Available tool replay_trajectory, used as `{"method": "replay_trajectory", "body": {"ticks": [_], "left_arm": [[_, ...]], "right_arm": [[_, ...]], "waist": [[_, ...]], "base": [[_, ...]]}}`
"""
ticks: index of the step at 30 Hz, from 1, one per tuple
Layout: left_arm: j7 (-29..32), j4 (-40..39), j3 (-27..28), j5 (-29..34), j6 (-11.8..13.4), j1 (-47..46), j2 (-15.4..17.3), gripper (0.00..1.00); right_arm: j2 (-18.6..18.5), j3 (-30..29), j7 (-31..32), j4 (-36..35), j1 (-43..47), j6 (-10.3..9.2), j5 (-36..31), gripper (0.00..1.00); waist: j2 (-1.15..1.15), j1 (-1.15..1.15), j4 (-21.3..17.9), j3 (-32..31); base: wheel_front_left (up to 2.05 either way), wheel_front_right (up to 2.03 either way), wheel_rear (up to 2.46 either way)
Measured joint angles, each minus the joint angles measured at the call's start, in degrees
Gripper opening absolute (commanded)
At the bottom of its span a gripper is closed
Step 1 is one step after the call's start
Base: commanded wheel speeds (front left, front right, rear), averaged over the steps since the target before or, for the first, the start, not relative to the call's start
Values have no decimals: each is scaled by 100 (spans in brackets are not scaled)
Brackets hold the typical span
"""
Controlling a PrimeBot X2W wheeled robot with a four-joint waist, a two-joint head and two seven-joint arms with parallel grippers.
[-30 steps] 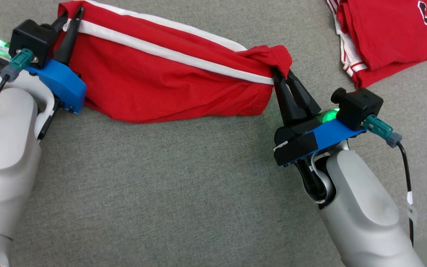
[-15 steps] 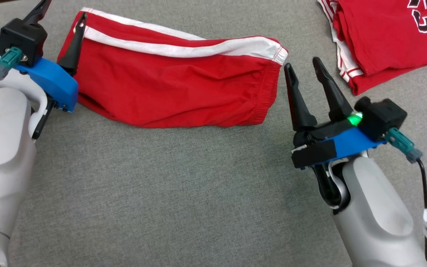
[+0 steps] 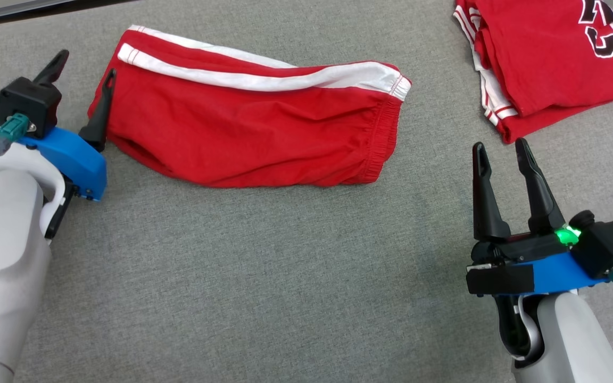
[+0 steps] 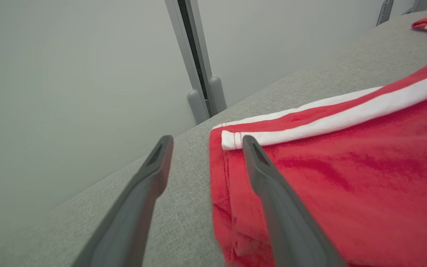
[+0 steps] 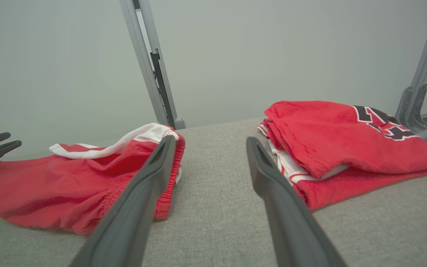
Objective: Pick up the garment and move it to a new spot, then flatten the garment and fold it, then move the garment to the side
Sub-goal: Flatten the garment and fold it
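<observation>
You have a grey fabric-covered surface (image 3: 264, 276) running across the whole head view. The red shorts (image 3: 253, 133), white-striped along the far edge, lie flat on it left of centre, waistband end toward the right. A folded red jersey (image 3: 546, 58) with dark lettering sits at the upper right, apart from the shorts. Your left gripper (image 3: 85, 65) has its fingers spread wide at the shorts' left end, one finger at the hem; contact cannot be confirmed, nothing gripped. Your right gripper (image 3: 499, 144) is likewise spread wide and empty, right of the waistband, nearer you than the jersey, touching neither
</observation>
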Motion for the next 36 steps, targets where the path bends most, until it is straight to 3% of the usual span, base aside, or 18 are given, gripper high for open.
{"method": "replay_trajectory", "body": {"ticks": [8,18,19,21,22,28,36], "left_arm": [[297,369,-247,-296,-47,192,-120,100],[1229,212,-829,-1258,-51,274,-57,100],[1327,162,-890,-1356,-49,272,-31,92],[1475,89,-961,-1530,-49,265,29,22],[1557,70,-990,-1582,-51,252,53,0],[1686,-64,-1138,-1716,-71,210,146,0],[1322,-342,-1136,-1746,52,422,159,0]], "right_arm": [[54,-101,0,-190,222,0,-104,100],[80,-108,0,-210,241,0,-118,100],[81,-107,0,-208,241,0,-118,100],[82,-100,0,-200,240,0,-120,100],[82,-93,0,-196,239,0,-125,100],[86,-82,0,-182,233,0,-121,100],[91,-134,0,-88,333,0,-114,100]], "waist": [[0,0,0,-64],[0,0,8,-63],[0,0,7,-64],[0,0,3,-69],[0,0,1,-72],[0,0,3,-128],[0,0,139,-378]], "base": [[0,0,0],[0,0,0],[0,0,0],[0,0,0],[0,0,0],[0,0,0],[0,0,0]]}}
